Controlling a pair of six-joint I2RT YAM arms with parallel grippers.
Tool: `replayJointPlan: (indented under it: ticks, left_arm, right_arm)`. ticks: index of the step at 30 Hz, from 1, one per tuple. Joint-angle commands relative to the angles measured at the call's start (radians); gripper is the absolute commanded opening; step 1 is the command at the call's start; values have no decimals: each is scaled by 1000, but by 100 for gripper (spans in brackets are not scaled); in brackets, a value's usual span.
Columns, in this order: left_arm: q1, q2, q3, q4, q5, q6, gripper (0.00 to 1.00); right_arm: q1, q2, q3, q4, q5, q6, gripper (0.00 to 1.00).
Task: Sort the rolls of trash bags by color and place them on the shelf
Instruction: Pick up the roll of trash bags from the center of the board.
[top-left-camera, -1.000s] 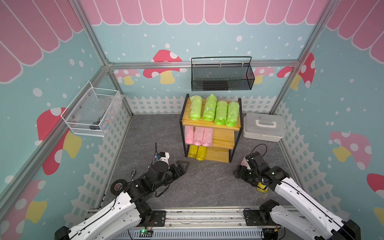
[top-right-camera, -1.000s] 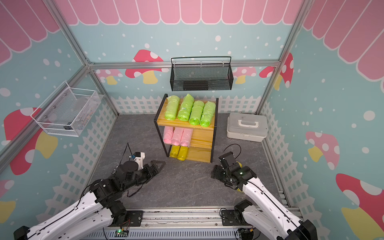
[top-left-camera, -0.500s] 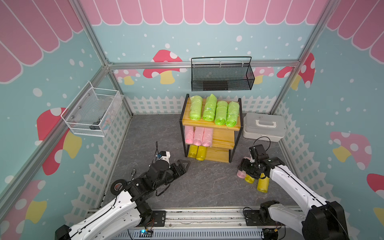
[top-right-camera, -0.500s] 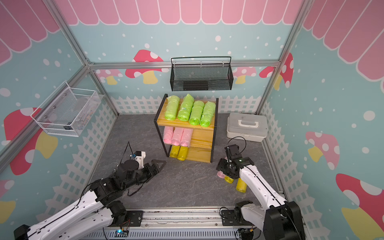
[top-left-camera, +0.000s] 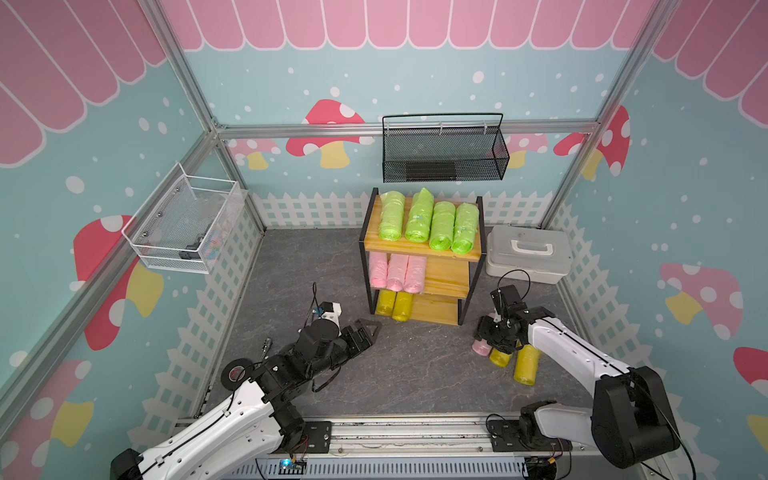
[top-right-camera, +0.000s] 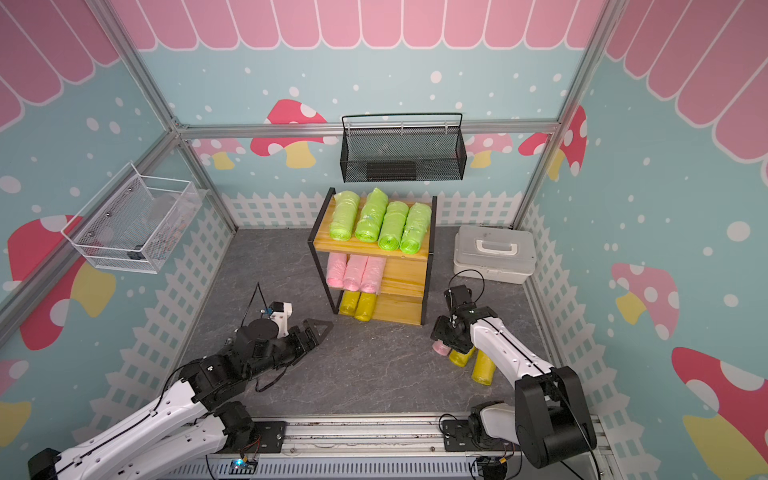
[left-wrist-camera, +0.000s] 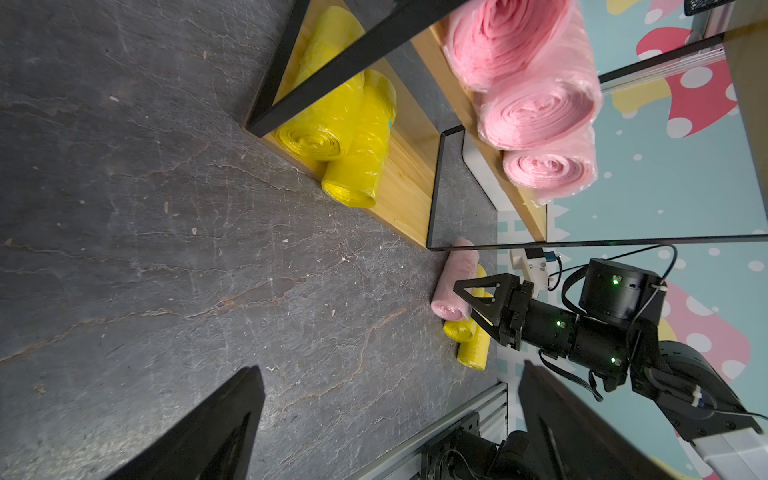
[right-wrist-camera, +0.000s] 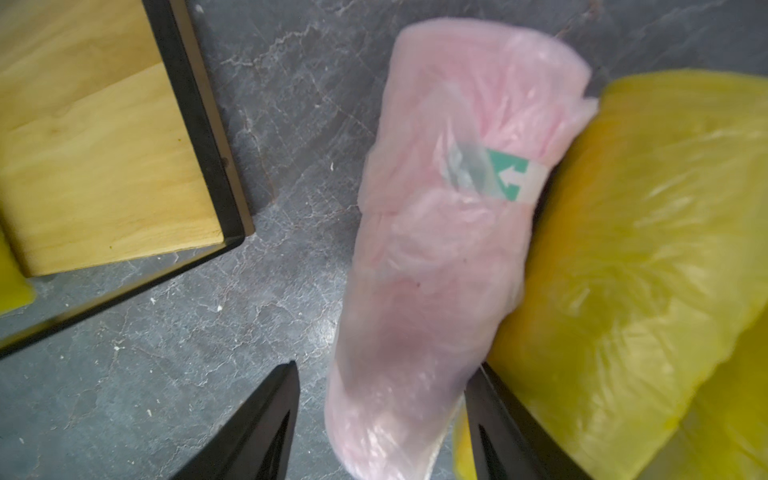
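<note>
Pink roll (right-wrist-camera: 432, 257) lies on the grey floor (right-wrist-camera: 166, 374), low and right in both top views, just off the shelf (top-left-camera: 446, 309) at its front corner and pressed against a yellow roll (right-wrist-camera: 644, 249). My right gripper (right-wrist-camera: 384, 370) straddles the near end, jaws partly open. One finger (right-wrist-camera: 494, 415) sits at the seam between pink and yellow, and the other finger (right-wrist-camera: 266, 419) stands clear of the wrap. My left gripper (left-wrist-camera: 390, 368) hangs wide open and empty over bare floor.
</note>
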Motion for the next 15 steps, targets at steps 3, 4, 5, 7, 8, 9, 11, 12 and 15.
replayJointPlan:
  ticks: [3,4,5,7,8,9,11,12,15]
  left_arm:
    - [5,-5,0,2,3,10,98]
    - [5,-3,0,2,5,10,98]
    - [5,-1,-1,4,5,9,98]
    - [5,4,0,5,7,6,98]
    - [5,7,1,7,8,7,98]
    - [5,9,1,7,9,7,98]
    - [5,14,4,8,12,9,98]
    - [5,16,7,7,12,9,98]
    - [5,24,9,10,14,10,98]
  right_arm:
    - [-6,60,-10,19,24,-36,64]
    - [-7,68,-15,29,22,-39,63]
    - [-6,77,-24,43,18,-38,62]
    - [-6,90,-37,60,18,-34,60]
    - [-6,98,-42,63,19,-33,59]
    - [-6,104,-46,65,20,-33,58]
    - [-6,107,-53,67,23,-35,54]
    - [-7,102,-57,66,24,-36,49]
    - [-6,66,-66,49,32,-42,32]
